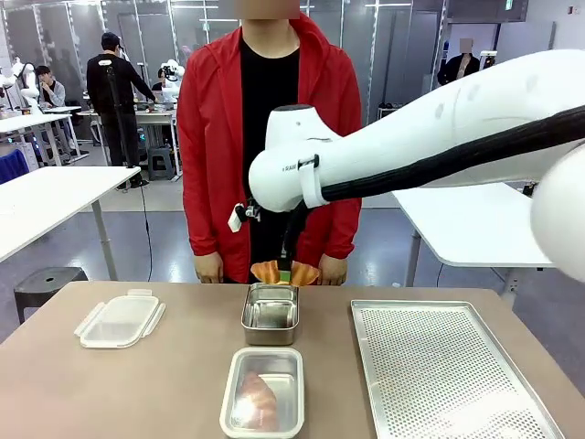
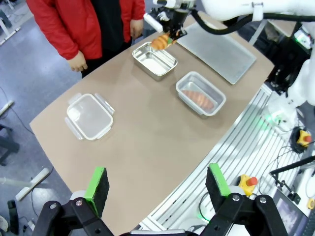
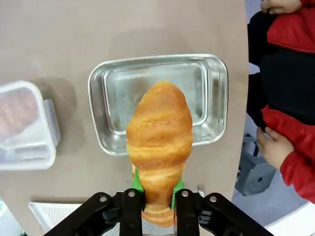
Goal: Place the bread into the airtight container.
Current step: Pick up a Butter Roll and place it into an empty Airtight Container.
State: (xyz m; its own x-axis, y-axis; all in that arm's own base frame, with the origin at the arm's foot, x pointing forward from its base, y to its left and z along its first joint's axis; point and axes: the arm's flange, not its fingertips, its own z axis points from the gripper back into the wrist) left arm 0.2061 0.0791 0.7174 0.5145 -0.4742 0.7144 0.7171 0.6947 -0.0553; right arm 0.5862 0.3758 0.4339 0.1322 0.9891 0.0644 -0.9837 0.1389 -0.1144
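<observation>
**Right hand** point(image 3: 157, 186): you have it clamped on a croissant point(image 3: 160, 140). The green pads point(image 3: 138, 182) pinch its middle from both sides, and an end of the pastry stands out on either side of the fingertips. Hand and croissant hang in the air, clear of the tabletop point(image 1: 183, 384).

**Steel pan** point(image 3: 209, 93): directly beneath the hand, rectangular and bare inside. From the front, the croissant hangs above the pan's far rim.

**Airtight container** point(image 1: 289, 382): clear, rectangular, uncovered. It sits below the hand, just past the pan on the robot's side, with a narrow gap between the two.

**Second croissant** point(image 1: 257, 399): lies inside that container.

**Lid** point(image 1: 120, 319): clear, with clip flaps folded out, flat on the tabletop. It lies well apart from the hand, toward the robot's left.

**Perforated tray** point(image 1: 448, 375): a broad metal sheet, bare on top, on the robot's right of the hand. It lies beside the pan and container without touching either.

**Person** point(image 1: 210, 119): red jacket over a black top, standing at the far edge just behind the hand. The arms hang down, with the fingers at the tabletop's edge on either side of the croissant.

**Left hand** point(image 2: 157, 183): your jaws stand wide apart with nothing between them. It is held high over the robot's side of the tabletop, well apart from the right hand. The lid is the thing nearest ahead of it.
</observation>
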